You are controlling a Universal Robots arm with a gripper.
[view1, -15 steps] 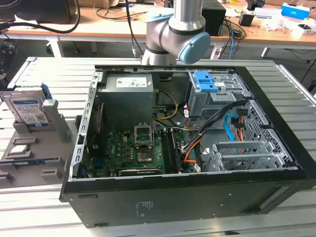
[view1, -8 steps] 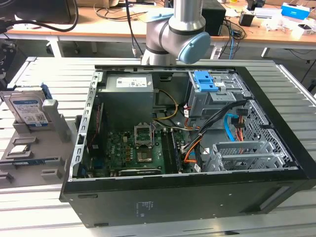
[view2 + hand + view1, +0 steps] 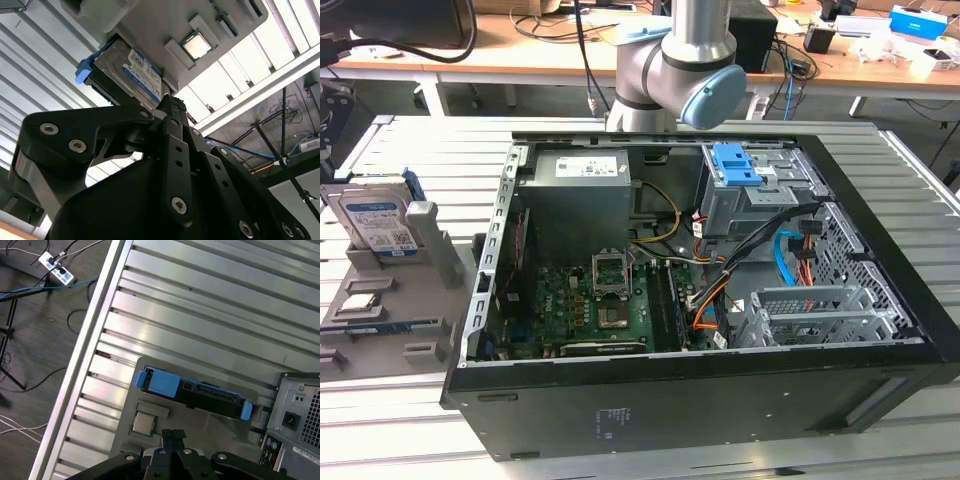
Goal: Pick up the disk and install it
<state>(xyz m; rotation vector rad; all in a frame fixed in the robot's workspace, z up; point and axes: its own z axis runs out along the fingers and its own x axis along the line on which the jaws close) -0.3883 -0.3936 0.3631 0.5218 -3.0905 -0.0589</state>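
In the exterior view you see the disk (image 3: 378, 222) standing on edge in a grey holder (image 3: 430, 245) at the exterior view's left. The holder sits on the slatted metal surface (image 3: 380, 420), just beside the open computer case (image 3: 720, 400). The arm (image 3: 680, 60) rises at the far side of the case, and a blue latch piece (image 3: 735, 170) sits inside the case toward the far right. In the second wrist view the gripper (image 3: 170, 102) points toward the disk (image 3: 135, 67), whose labelled face and blue bracket end you can make out in the holder (image 3: 150, 25). A small square processor chip (image 3: 196, 46) lies in a pocket of the holder just beside the disk. In the first wrist view you look at the disk's (image 3: 200, 395) thin edge, with blue bracket at both ends. The chip (image 3: 143, 423) lies between the disk and the gripper (image 3: 173, 436). The jaws are pressed together with nothing between them, near the disk but not touching it. A corner of the case (image 3: 300, 415) is close by, and the surface (image 3: 225, 305) stretches beyond the holder.
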